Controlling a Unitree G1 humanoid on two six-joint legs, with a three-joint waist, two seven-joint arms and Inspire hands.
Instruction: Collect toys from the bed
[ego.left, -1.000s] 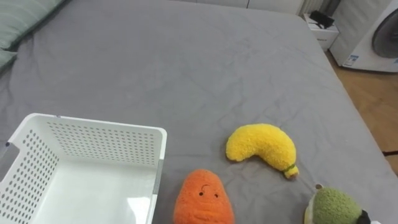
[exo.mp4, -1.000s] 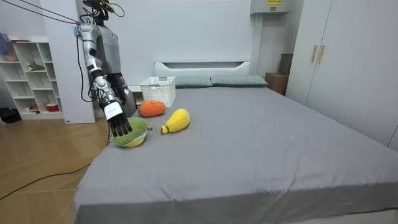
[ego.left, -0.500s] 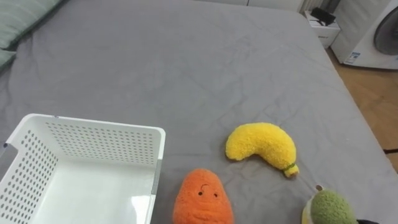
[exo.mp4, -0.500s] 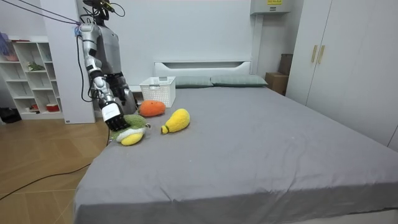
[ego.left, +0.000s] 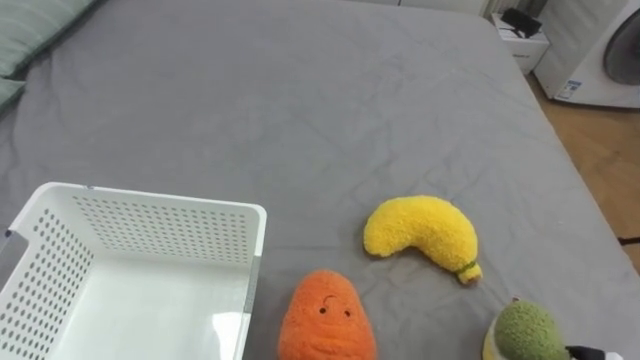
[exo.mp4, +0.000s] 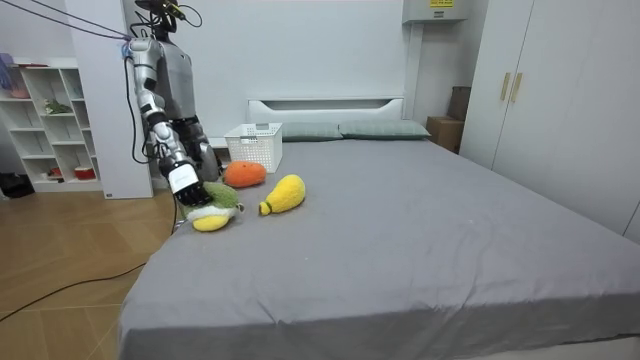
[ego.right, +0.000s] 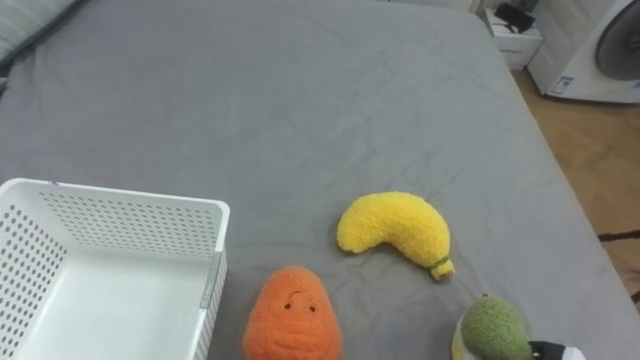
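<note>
Three plush toys lie on the grey bed (ego.left: 300, 110): a yellow banana (ego.left: 420, 235), an orange carrot (ego.left: 325, 315) and a green toy with a yellow underside (ego.left: 527, 332) at the bed's near edge. A white perforated basket (ego.left: 170, 205) stands left of the carrot, with nothing in its visible part. In the room view I stand beside the bed at its left corner. My right hand (exo.mp4: 193, 193) reaches down onto the green toy (exo.mp4: 215, 207), fingers curled into its top. A sliver of that hand (ego.left: 590, 352) shows beside the toy in the left eye view.
Pillows (ego.left: 35, 35) lie at the bed's far left. A small white box (ego.left: 522, 40) and a white appliance (ego.left: 600, 60) stand beyond the bed's right edge, over wooden floor (ego.left: 605, 170). The room view shows shelves (exo.mp4: 50, 120) at its left and wardrobes (exo.mp4: 570, 110) at its right.
My right hand's fingers went from spread over the green toy to curled on it. The toy tipped and shows its yellow underside, and it has slid slightly toward me.
</note>
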